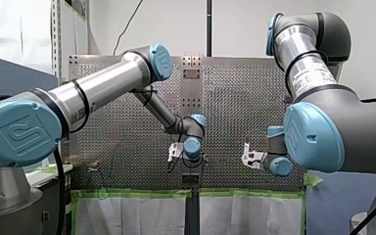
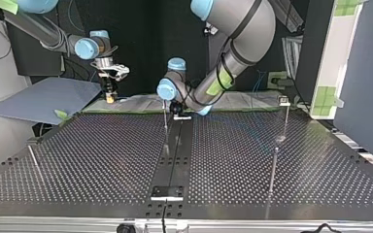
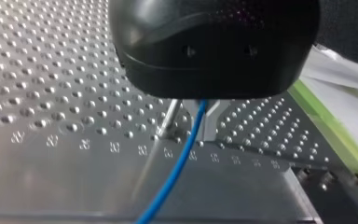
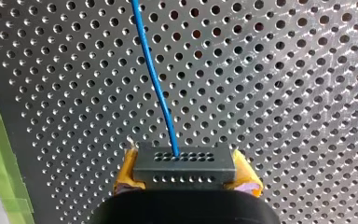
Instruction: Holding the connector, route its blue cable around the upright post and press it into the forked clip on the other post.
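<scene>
Clamping connector [image 4: 186,163] across its short ends w/ yellow pads [image 4: 127,170] of my right gripper [image 4: 186,176], squeezed tight on it; in top view, held near far edge of table [image 2: 102,160] at approx 11 o'clock. Feeding blue cable [image 4: 156,79] out of the block's holed face, straight ahead of that gripper, off toward my left gripper [image 2: 179,110] at approx 12 o'clock. Can't tell left gripper's state – hidden under black housing [image 3: 214,46] in left wrist view; visible there only a run of cable under the housing, just beside upright post [image 2: 165,124].

Judging handling: small, light, rigid block – OK to squeeze on flat ends as now; avoid pinching at cable exit. Thin, limp, slightly springy wire – prob. prone to slackening or sliding off post w/o mild tension; no hard yanks, joint at block likely the weak spot. For steering, better taken on the wire close to post, not only at the block. Not yet reached: forked clip [image 2: 283,100] atop other post [image 2: 285,121], approx 2 o'clock in top view, well apart from both grippers.
</scene>
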### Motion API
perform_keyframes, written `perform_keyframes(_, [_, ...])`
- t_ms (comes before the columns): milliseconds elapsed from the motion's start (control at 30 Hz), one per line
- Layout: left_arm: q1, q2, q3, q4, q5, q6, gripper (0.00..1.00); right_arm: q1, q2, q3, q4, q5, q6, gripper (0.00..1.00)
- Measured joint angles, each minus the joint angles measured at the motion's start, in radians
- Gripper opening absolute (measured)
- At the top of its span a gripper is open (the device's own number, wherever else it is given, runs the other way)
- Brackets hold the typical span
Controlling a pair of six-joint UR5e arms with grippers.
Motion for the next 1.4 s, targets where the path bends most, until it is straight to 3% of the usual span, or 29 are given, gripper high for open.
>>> perform_keyframes(300, [0.032,-0.04,0.062,-0.06,0.03,-0.022,0.0,-0.008,0.0,-0.001,-0.005,0.004,0.0,0.0])
perform_keyframes(633, [0.068,-0.044,0.075,-0.08,0.037,-0.024,0.0,-0.012,0.0,-0.021,-0.01,0.018,0.008,0.0])
perform_keyframes(1333, [0.073,-0.044,0.083,-0.076,0.043,-0.02,0.0,-0.012,0.001,-0.056,-0.004,0.016,0.015,0.0])
perform_keyframes(1400, [0.071,-0.044,0.082,-0.076,0.037,-0.014,0.21,-0.012,0.001,-0.057,-0.004,0.016,0.015,0.0])
